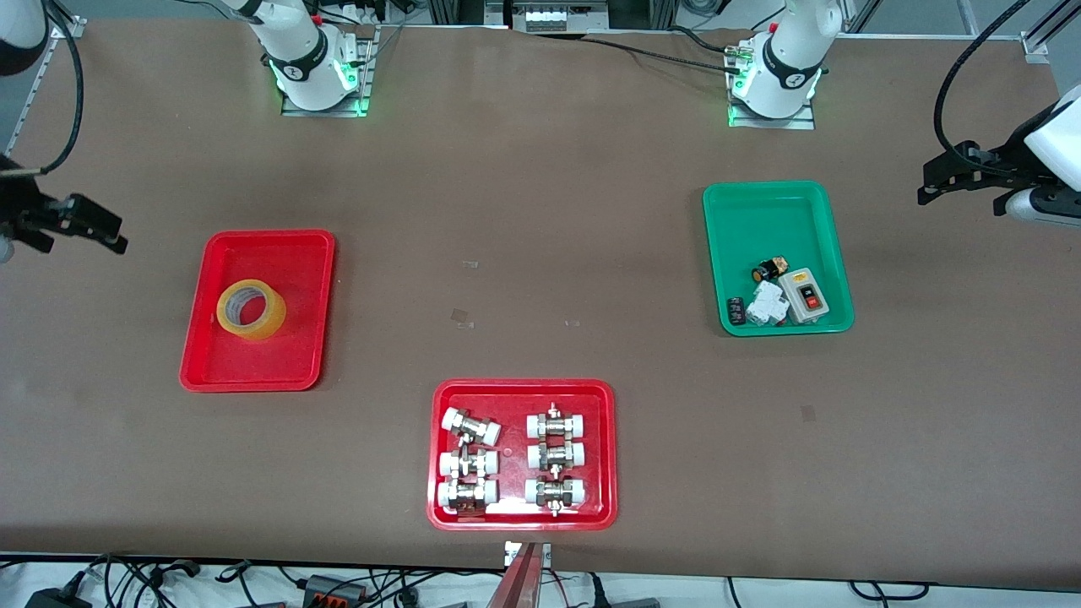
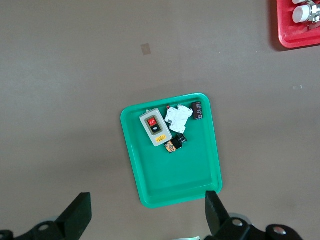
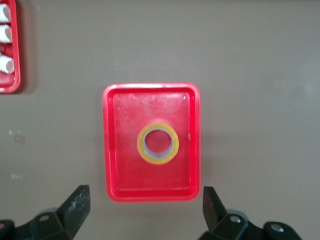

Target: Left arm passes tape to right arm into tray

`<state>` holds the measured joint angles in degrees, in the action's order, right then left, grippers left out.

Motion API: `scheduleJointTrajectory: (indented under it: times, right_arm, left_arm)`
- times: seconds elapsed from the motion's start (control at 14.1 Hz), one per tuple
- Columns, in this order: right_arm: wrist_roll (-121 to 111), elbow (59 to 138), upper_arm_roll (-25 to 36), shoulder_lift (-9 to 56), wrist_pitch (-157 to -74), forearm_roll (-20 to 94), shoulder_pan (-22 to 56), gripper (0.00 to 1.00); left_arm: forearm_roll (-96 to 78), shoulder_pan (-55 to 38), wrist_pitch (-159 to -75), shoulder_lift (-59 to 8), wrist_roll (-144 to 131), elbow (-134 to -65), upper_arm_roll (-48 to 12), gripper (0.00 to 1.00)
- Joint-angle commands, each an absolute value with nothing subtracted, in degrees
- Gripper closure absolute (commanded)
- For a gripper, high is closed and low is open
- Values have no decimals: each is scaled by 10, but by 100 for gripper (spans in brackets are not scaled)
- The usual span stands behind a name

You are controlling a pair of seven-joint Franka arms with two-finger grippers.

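Observation:
The tape, a yellow-amber roll, lies flat in the middle of the plain red tray toward the right arm's end of the table. The right wrist view shows the tape in the tray from above. My right gripper is open and empty, high in the air over the table beside that tray, and it also shows in its wrist view. My left gripper is open and empty, high over the left arm's end of the table, and it also shows in its wrist view.
A green tray holding a switch box and small electrical parts sits toward the left arm's end, also in the left wrist view. A red tray with white-capped metal fittings sits near the front edge.

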<state>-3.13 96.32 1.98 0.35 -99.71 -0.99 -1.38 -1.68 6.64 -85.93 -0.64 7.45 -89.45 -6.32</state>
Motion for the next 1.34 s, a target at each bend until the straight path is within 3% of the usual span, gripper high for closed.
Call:
scheduleJointTrajectory:
  times: [0.0,1.27]
  right_arm:
    - [-36,988,18,-23,-970,-8,-12,0]
    - [-33,986,18,-32,-956,-5,-12,0]
  left_arm:
    - [-11,66,-852,-9,81,-888,-65,0]
    - [-11,72,-848,-9,84,-887,-59,0]
